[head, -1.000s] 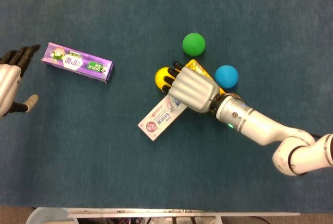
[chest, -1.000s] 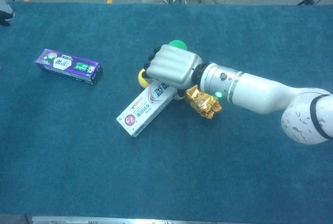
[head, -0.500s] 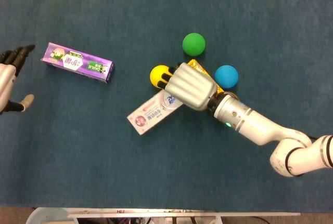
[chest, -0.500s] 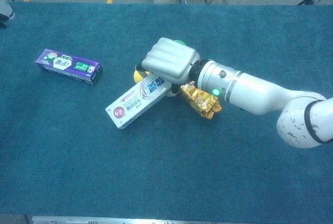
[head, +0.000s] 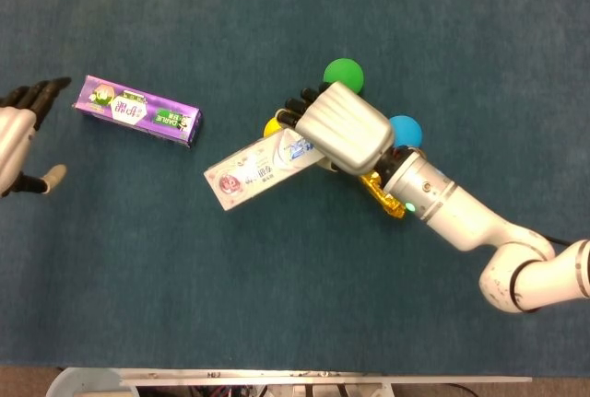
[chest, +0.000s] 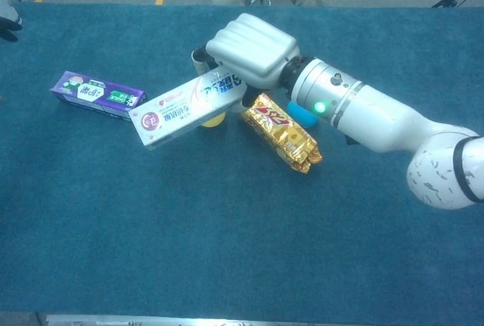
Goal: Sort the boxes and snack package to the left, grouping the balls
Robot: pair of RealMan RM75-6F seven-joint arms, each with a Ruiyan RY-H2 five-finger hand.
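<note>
Right now the right hand (chest: 249,48) grips one end of the white toothpaste box (chest: 187,106), its fingers wrapped round that end, and the box sticks out leftward and looks lifted off the table (chest: 151,243), though how high cannot be told. Because the hold is at one end only, the long free end could sag or swing, and the box could twist out of the fingers on the way left. Just beneath it sits the yellow ball (head: 272,126), mostly hidden; a low pass could knock it and send it rolling away from the green ball (head: 343,74) and the blue ball (head: 405,128), which lie near each other behind the hand. The gold snack package (chest: 283,131) lies on the table just below the forearm, so a dropped wrist could drag or crumple it. The purple box (head: 140,110) already lies to the left, and the white box's free end points close to it; setting down carelessly could shove it out of place. The left hand (head: 17,144) hangs at the far left edge, fingers apart and holding nothing, well apart from everything.
</note>
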